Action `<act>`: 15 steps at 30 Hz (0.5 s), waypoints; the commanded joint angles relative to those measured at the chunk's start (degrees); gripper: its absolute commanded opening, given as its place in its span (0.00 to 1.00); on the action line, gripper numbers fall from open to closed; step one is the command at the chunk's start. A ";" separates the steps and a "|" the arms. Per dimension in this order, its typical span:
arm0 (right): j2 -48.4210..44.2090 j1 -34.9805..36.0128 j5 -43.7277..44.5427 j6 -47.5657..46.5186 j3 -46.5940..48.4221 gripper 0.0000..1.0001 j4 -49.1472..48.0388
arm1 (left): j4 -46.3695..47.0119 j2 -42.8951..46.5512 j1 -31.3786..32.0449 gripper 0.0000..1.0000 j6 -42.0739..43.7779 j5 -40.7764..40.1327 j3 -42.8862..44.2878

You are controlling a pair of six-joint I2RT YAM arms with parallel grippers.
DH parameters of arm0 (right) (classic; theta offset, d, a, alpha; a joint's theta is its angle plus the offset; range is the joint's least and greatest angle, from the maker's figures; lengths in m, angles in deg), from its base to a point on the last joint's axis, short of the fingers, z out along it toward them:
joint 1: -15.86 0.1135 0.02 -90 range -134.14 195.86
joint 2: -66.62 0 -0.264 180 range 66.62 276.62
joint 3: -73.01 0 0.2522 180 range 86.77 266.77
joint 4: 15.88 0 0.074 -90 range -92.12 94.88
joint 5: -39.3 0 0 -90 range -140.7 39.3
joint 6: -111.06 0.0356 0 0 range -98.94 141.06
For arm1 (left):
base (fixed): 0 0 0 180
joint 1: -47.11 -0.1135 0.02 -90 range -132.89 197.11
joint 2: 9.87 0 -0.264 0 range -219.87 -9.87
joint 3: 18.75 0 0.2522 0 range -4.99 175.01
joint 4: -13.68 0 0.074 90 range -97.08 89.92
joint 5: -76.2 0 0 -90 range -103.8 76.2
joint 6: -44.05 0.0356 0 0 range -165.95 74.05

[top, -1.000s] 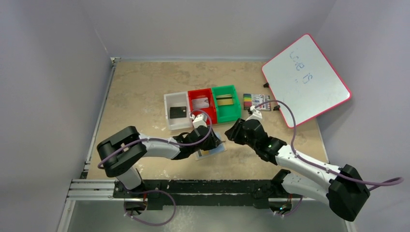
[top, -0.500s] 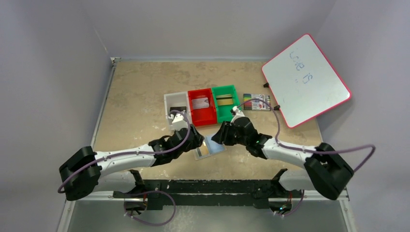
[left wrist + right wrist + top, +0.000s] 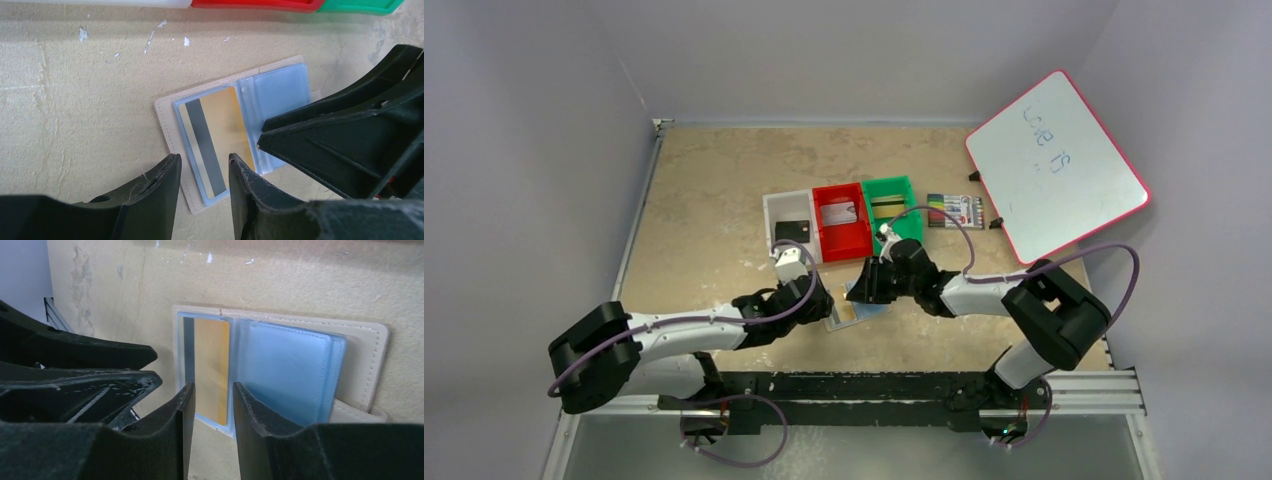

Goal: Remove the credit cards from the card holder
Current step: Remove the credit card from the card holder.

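- Left gripper (image 3: 202, 161): scuffed black plastic fingers parted by a narrow slot, gripping nothing, at the edge of the card holder (image 3: 277, 92).
- Right gripper (image 3: 212, 390): equally narrow gap, empty, tips over the gold card (image 3: 212, 347).
- Card holder lies open and flat beneath both, with a stitched tan cover and glossy blue pockets, one holding the grey-striped card.
- Both arms stretch low, tips facing.

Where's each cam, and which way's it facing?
Top: above and behind the bases, looking down on the table; both arms, left gripper and right gripper over the holder.
Left wrist: on that wrist, down at the open holder; own fingers low, right gripper at right.
Right wrist: likewise; own fingers low, left gripper at left.
Shared: both wrists see the gold card.
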 commanded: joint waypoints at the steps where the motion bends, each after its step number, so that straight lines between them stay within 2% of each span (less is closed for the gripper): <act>1: 0.28 0.67 -1.96 -1.67 2.48 0.36 -2.26 | 2.69 -1.16 -0.07 0.40 0.29 0.42 1.31; 5: -1.11 2.43 2.51 -1.32 2.29 0.32 0.23 | 3.80 -1.96 -0.07 0.40 0.51 1.12 1.32; 9: -2.30 3.03 3.32 -0.82 1.71 0.29 0.10 | 4.68 -2.82 -0.10 0.39 0.59 1.32 1.16; 15: -1.39 3.95 6.06 -0.65 1.58 0.30 1.29 | 6.07 -5.24 -0.10 0.35 0.78 2.51 0.96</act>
